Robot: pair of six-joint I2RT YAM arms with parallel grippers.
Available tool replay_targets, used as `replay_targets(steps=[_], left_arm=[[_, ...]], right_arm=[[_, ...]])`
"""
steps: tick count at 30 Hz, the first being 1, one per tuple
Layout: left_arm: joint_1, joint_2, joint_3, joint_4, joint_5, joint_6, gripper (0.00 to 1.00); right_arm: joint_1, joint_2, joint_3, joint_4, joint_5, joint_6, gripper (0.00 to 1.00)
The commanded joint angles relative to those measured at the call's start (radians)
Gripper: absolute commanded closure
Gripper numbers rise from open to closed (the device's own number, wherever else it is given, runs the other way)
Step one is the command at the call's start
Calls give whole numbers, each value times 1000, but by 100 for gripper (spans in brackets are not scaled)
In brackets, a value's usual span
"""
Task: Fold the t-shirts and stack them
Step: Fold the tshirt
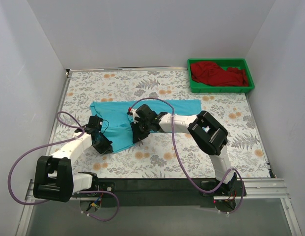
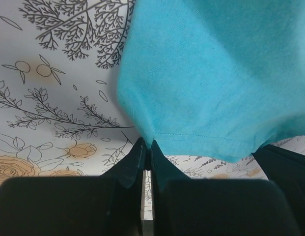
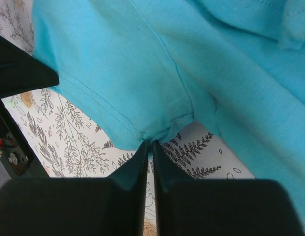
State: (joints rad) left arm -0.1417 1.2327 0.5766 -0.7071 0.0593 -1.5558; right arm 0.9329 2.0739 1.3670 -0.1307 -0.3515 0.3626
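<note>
Left gripper (image 2: 147, 156) and right gripper (image 3: 149, 150) each pinch the blue shirt (image 1: 115, 117) hem with thin edge bites. Any pull may slip one free, so the fold goes crooked.

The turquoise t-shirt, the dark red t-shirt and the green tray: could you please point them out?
turquoise t-shirt (image 1: 186, 106): top external view, flat right part.
dark red t-shirt (image 1: 218, 73): top external view, bunched middle.
green tray (image 1: 221, 89): top external view, near rim.

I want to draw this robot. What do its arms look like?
The left arm and right arm are white tubes joined by chunky black joints. A thin purple cable loops along each. The jaws are black and taper to narrow tips.
</note>
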Motion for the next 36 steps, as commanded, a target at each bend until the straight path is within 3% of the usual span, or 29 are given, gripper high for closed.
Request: replay_targets(steps=[1,3,12,27,36], left_arm=[[-6,-35,29,-15,-19,0,100],[-6,-48,58,-28,-24,2,100],[-6,-32,264,-54,-90,40,100],[-6,342,609,202,-61,226,100],[-6,481,698,285,-32,309,100]], right_arm=[[10,15,27,-10,-3,-7,92],[10,3,29,-15,-3,-11,99],[3,-48,138,-83,80,-68,99],[-170,54,365,-144,26,-68,99],[-221,170,477,-144,-20,-54,99]])
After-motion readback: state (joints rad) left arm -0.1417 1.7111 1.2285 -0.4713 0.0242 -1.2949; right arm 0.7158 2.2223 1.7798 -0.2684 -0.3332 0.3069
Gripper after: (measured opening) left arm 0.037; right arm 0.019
